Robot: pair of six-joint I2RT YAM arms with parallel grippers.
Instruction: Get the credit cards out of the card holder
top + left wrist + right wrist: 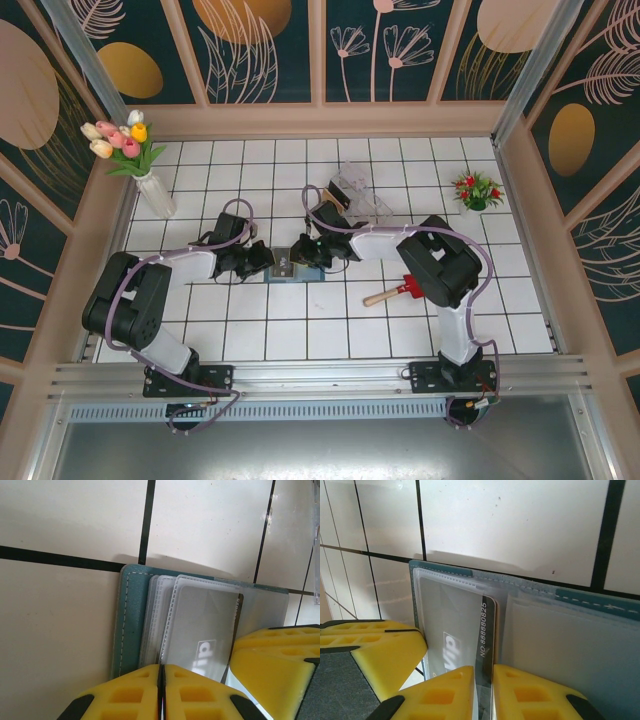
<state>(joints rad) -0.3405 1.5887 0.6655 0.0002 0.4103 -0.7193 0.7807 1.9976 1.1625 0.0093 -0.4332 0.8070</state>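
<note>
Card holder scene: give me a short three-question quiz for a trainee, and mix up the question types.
1. True or false: the card holder lies folded shut.
2. The right gripper has its fingers: A spread wide, holding nothing; B either side of the dark credit card; C pointing straight up.
3. Fill in: the card's printed number reads NO. ____.
Key: 1 false; 2 B; 3 88880825.

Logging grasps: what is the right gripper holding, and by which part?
Nothing yet; its fingers are either side of the dark grey card, at the near end of its exposed numbered strip.
</note>
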